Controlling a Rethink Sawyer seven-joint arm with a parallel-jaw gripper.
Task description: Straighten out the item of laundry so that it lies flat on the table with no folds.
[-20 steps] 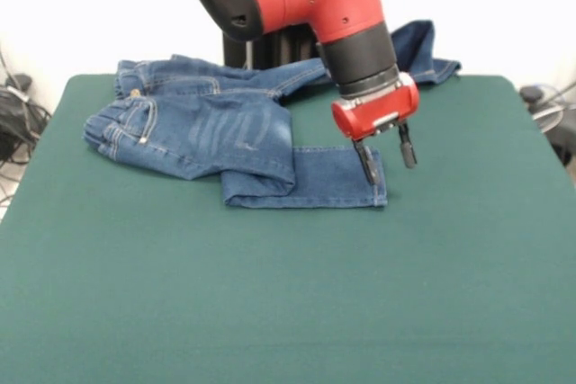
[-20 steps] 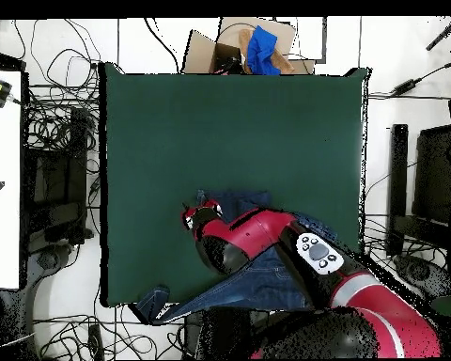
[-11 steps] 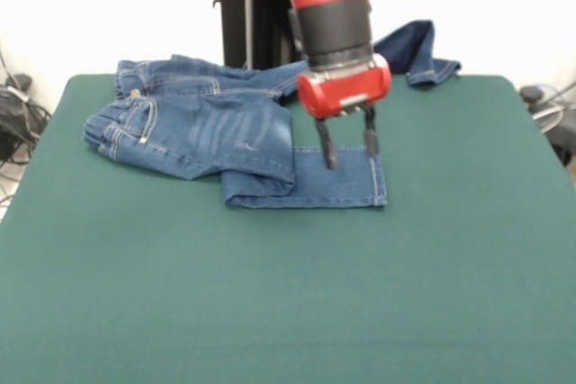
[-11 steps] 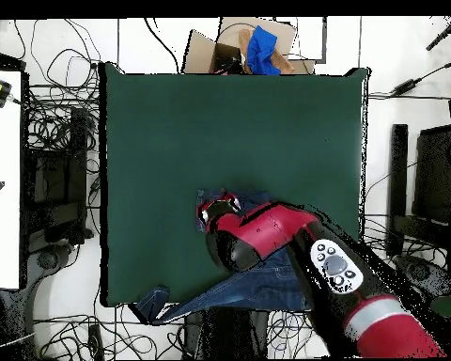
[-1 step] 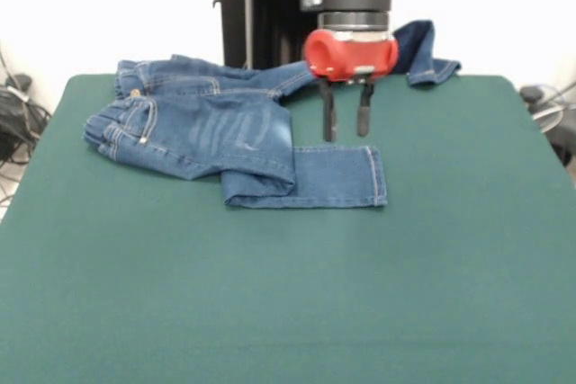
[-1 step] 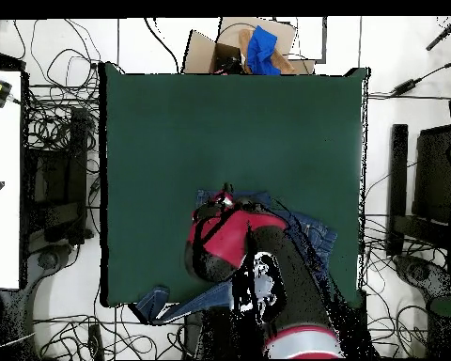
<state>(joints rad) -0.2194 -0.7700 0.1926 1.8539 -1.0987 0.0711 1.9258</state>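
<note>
Approach step: the gripper (image 5: 345, 123), its two fingers parted and holding nothing, hangs just above the folded-over leg of the jeans (image 5: 225, 146) bunched at the table's (image 5: 288, 294) far side; unfolding next requires descending onto the hem.

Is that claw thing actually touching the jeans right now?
Apart. In the front view the gripper hangs open, its fingertips ending over green table just beyond the folded leg of the jeans.
</note>
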